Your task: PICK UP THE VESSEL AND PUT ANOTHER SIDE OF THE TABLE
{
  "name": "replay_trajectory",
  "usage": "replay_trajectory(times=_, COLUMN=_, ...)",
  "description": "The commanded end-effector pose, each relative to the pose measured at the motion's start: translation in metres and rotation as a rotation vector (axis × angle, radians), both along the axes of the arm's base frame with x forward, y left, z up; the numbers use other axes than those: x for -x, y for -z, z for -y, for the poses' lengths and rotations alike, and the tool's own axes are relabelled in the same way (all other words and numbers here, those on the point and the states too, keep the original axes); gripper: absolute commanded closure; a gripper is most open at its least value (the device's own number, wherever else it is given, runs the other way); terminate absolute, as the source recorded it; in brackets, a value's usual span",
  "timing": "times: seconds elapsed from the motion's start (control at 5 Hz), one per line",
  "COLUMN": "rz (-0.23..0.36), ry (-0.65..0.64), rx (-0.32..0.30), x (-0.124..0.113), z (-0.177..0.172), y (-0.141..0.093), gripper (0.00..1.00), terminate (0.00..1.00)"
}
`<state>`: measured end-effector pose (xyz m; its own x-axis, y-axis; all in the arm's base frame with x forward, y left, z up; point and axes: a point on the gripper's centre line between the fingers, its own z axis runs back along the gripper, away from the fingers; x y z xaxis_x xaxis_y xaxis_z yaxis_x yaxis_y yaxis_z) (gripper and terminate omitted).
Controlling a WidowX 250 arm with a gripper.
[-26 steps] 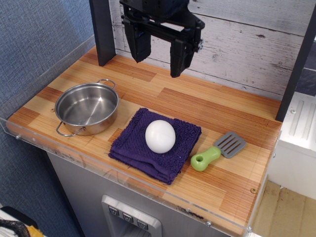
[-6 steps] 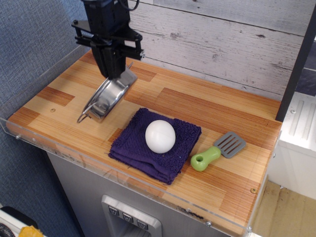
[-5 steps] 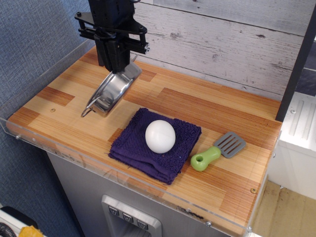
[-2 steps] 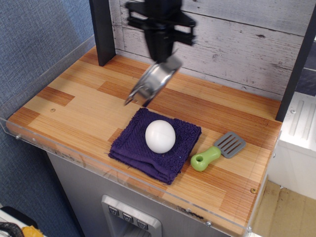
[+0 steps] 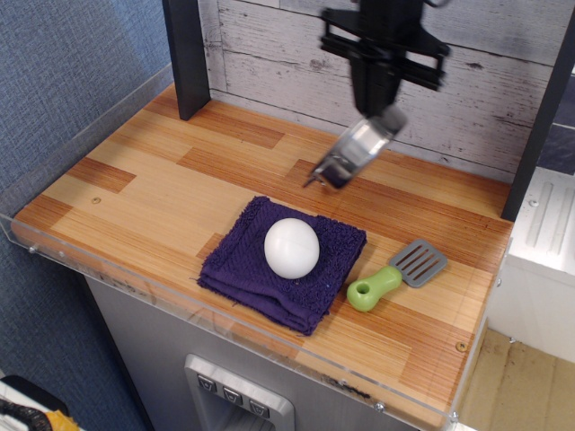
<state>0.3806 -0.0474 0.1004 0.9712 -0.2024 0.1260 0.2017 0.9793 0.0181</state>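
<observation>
The vessel (image 5: 356,151) is a small shiny steel pot. It hangs tilted on its edge in the air above the back middle of the wood-plank table (image 5: 135,180), its lower wire handle pointing down left. My black gripper (image 5: 381,109) is shut on the pot's upper rim and holds it from above, in front of the plank wall. The pot is blurred by motion.
A purple cloth (image 5: 269,269) lies at the front middle with a white egg (image 5: 291,247) on it. A green-handled grey spatula (image 5: 397,275) lies to its right. A dark post (image 5: 185,54) stands at the back left. A clear acrylic rim (image 5: 180,310) runs along the front edge.
My gripper came down on the pot at the left, shut on its rim, lifted it tilted, and has carried it to the right, past the cloth's back edge.
</observation>
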Motion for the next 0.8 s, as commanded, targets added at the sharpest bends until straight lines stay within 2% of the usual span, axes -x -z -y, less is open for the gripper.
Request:
replay_trajectory(times=0.0, rz=0.035, ry=0.056, rx=-0.005, x=0.012, z=0.034, y=-0.008, gripper=1.0, terminate=0.0)
replay_trajectory(times=0.6, rz=-0.008, ry=0.005, rx=0.078, x=0.047, z=0.029, y=0.024, gripper=1.0, terminate=0.0)
